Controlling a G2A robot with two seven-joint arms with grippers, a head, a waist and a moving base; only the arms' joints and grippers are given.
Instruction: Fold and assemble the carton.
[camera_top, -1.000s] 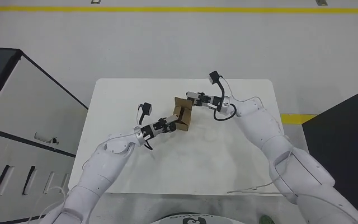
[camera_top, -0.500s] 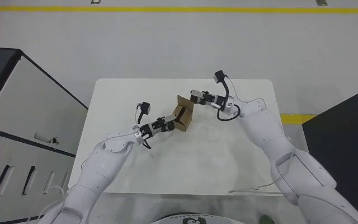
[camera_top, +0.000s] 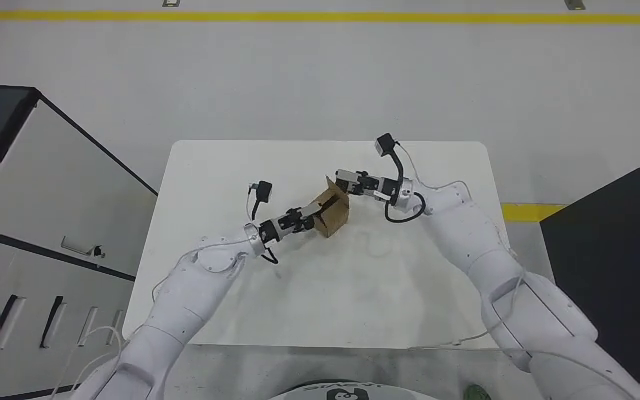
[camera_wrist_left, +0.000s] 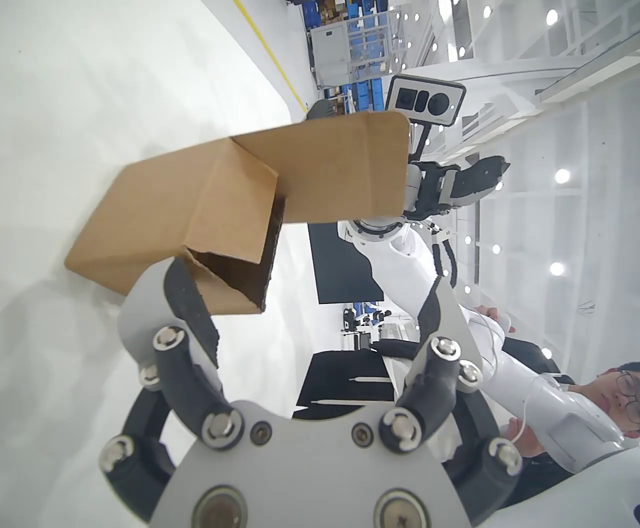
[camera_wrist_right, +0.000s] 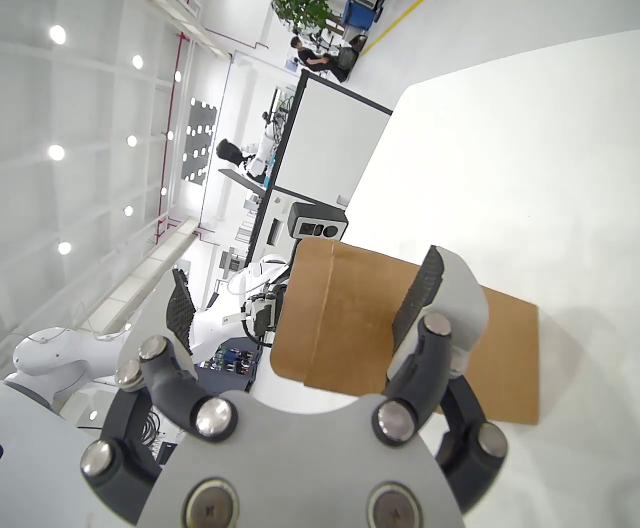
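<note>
A small brown carton (camera_top: 332, 208) stands tilted near the middle of the white table (camera_top: 420, 290), its flaps partly unfolded. My left gripper (camera_top: 305, 222) is at the carton's near-left side, open. In the left wrist view the carton (camera_wrist_left: 200, 210) lies just beyond my left gripper (camera_wrist_left: 310, 295), and one finger (camera_wrist_left: 190, 300) touches a loose lower flap. My right gripper (camera_top: 345, 181) is at the carton's far-right side, open. In the right wrist view one finger (camera_wrist_right: 425, 295) of my right gripper (camera_wrist_right: 305, 295) rests over the carton's flat panel (camera_wrist_right: 350, 320).
A light grey cabinet (camera_top: 40, 180) stands off the table's left side. A black object (camera_top: 590, 260) sits past the table's right edge. The table's front half offers free room.
The carton has tipped and turned, moving slightly toward the right arm. My left gripper followed it to the right. My right gripper dropped back down against the carton's far side.
</note>
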